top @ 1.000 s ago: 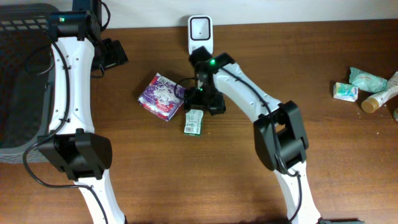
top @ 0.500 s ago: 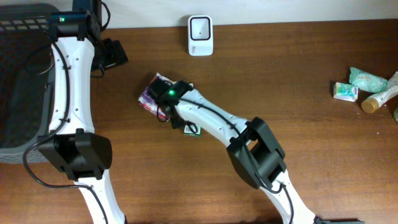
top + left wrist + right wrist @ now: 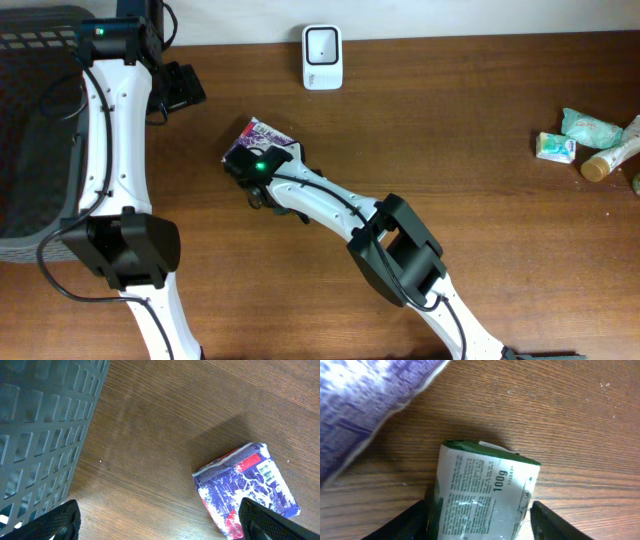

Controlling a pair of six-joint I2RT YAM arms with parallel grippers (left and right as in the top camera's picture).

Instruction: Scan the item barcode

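Note:
A small green and white pack [image 3: 485, 490] marked 100 g lies flat on the wooden table, printed side up. My right gripper [image 3: 480, 522] straddles it. The left finger [image 3: 405, 522] is against the pack's edge, and the right finger [image 3: 555, 520] stands just off its other edge. In the overhead view this pack is hidden under the right gripper [image 3: 262, 185]. A purple packet [image 3: 258, 138] lies just beyond it. The white scanner [image 3: 322, 57] stands at the table's back edge. My left gripper [image 3: 160, 525] hangs wide open above the table, beside the purple packet [image 3: 250, 490], holding nothing.
A dark mesh basket [image 3: 30, 130] fills the far left, its wall [image 3: 40, 425] close to my left gripper. At the far right lie a white and green pack [image 3: 555, 147], a teal pouch [image 3: 590, 127] and a bottle [image 3: 610, 160].
My right arm has turned its gripper beside the purple packet and come down a little over the small pack. Its jaws have narrowed around it. The left arm has stayed still.

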